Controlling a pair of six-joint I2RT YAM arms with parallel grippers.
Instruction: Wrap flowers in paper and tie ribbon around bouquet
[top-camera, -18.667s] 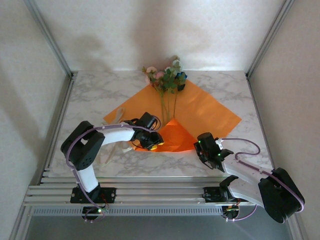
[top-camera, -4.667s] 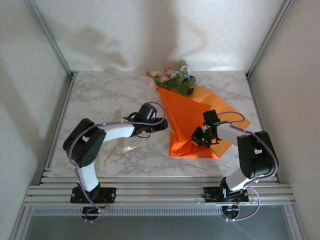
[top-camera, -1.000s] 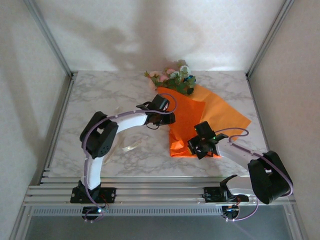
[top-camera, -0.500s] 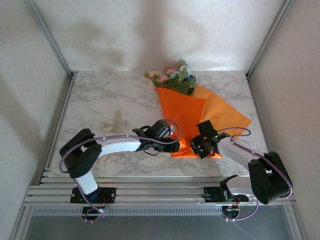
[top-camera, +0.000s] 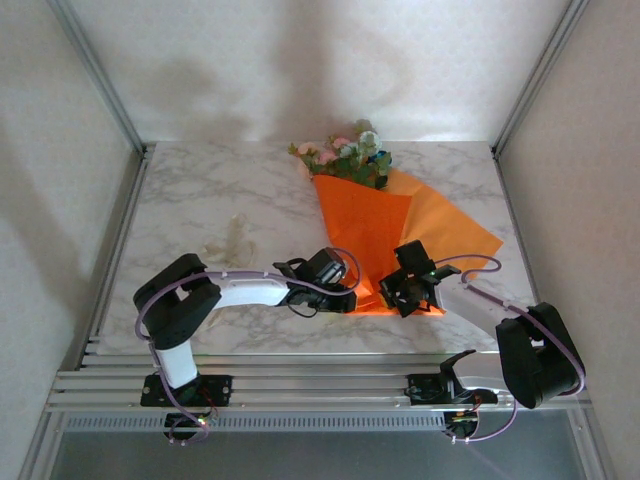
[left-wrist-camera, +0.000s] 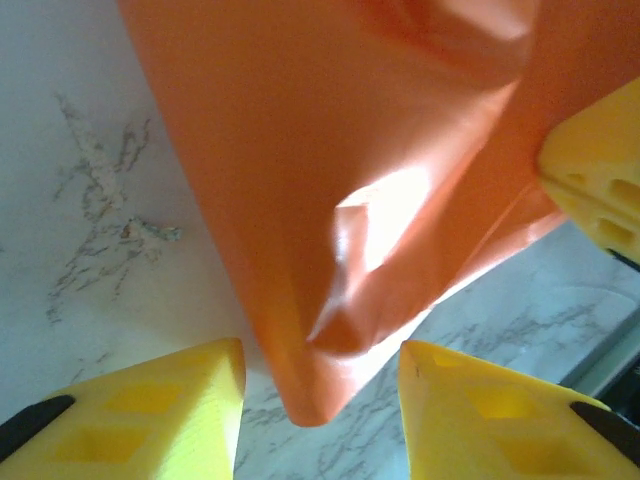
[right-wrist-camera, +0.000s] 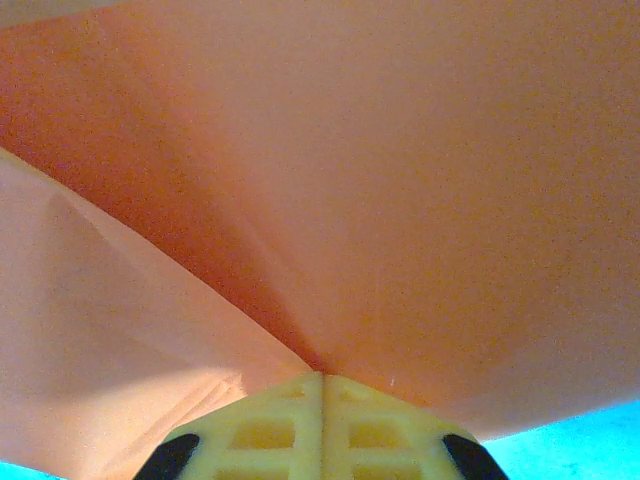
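Observation:
The bouquet lies on the marble table (top-camera: 190, 190): the flowers (top-camera: 345, 160) stick out at the far end of the orange paper (top-camera: 368, 228), which is folded into a cone, with one flap (top-camera: 450, 232) spread to the right. My left gripper (top-camera: 347, 298) is open at the cone's near tip. In the left wrist view the paper tip (left-wrist-camera: 312, 395) sits between the yellow fingers (left-wrist-camera: 160, 410) without touching them. My right gripper (top-camera: 405, 290) is shut on the paper's near right edge, and a crease in the paper (right-wrist-camera: 330, 180) runs into its closed fingertips (right-wrist-camera: 322, 385). The ribbon (top-camera: 228, 240) lies crumpled at the left.
The right gripper's yellow finger (left-wrist-camera: 600, 185) shows close by at the right of the left wrist view. Metal frame posts (top-camera: 100, 80) stand at the table's far corners, and rails (top-camera: 320, 385) run along the near edge.
My left arm has swung from the cone's upper left side down to its near tip, and its jaws have widened slightly. The right gripper has kept its hold and barely moved.

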